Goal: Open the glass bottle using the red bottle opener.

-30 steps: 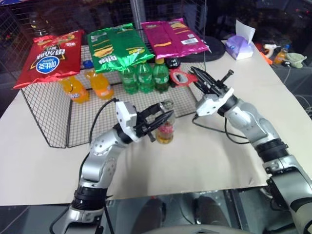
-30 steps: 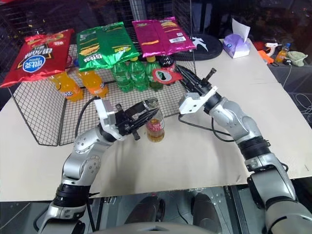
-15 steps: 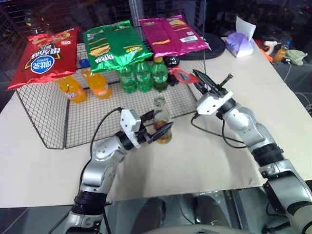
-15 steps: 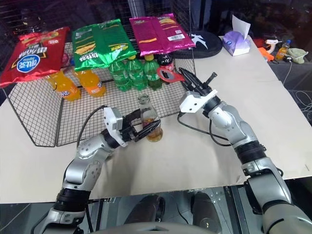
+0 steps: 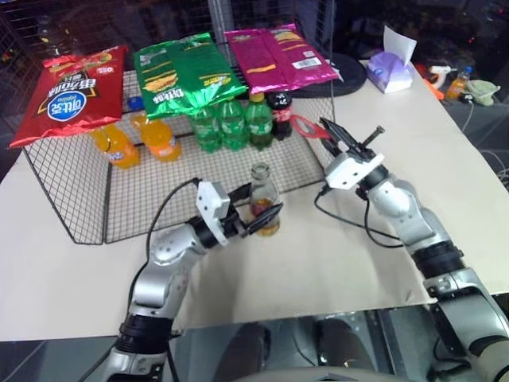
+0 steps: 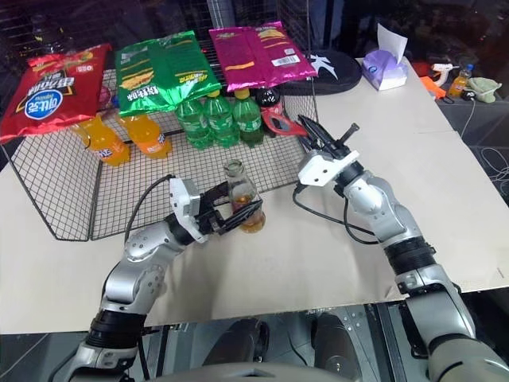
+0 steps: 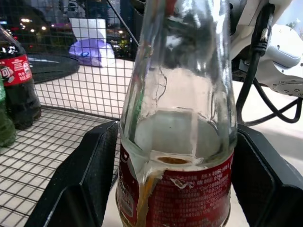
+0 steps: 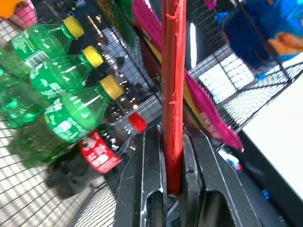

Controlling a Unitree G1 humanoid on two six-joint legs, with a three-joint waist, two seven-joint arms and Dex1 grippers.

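The small clear glass bottle [image 5: 262,200] stood uncapped on the desk [image 5: 334,263] held between the left end effector's [image 5: 256,212] fingers; the right end effector [image 5: 330,132] clamped the flat red bottle opener [image 5: 305,125].

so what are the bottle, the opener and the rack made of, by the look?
Bottle: clear glass, glossy, liquid visible through the wall; its label looks like printed paper or film. Opener: red, probably plastic or coated metal, with a matte edge. Rack: thin dark wire mesh, likely coated steel.
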